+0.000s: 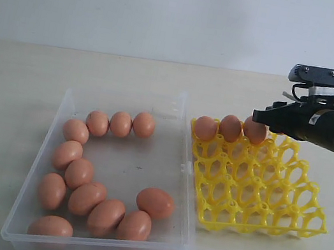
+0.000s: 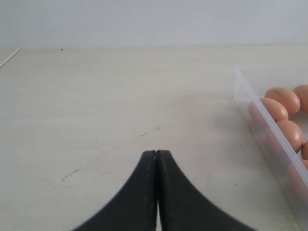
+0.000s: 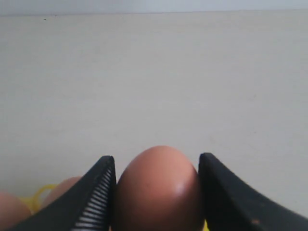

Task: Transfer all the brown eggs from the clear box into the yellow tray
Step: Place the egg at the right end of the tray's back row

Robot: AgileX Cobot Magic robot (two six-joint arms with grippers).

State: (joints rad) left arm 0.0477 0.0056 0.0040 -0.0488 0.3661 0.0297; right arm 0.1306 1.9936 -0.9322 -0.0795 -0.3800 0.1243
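Several brown eggs [image 1: 86, 198] lie in the clear box [image 1: 36, 160] on the left. The yellow tray [image 1: 281, 213] stands to its right with three eggs [image 1: 205, 128] in its back row. A fourth egg [image 1: 254, 131] sits beside them at the back row, and my right gripper [image 1: 264, 118] is shut on it. In the right wrist view both fingers [image 3: 98, 192] press the sides of this egg [image 3: 157, 192], with the right gripper [image 3: 157, 161] around its top. My left gripper [image 2: 157, 153] is shut and empty over bare table, beside the box wall [image 2: 262, 120].
The light table [image 1: 17, 92] runs around the box and the tray. The tray's front rows of cells [image 1: 258, 193] hold nothing. A pale wall rises behind the table.
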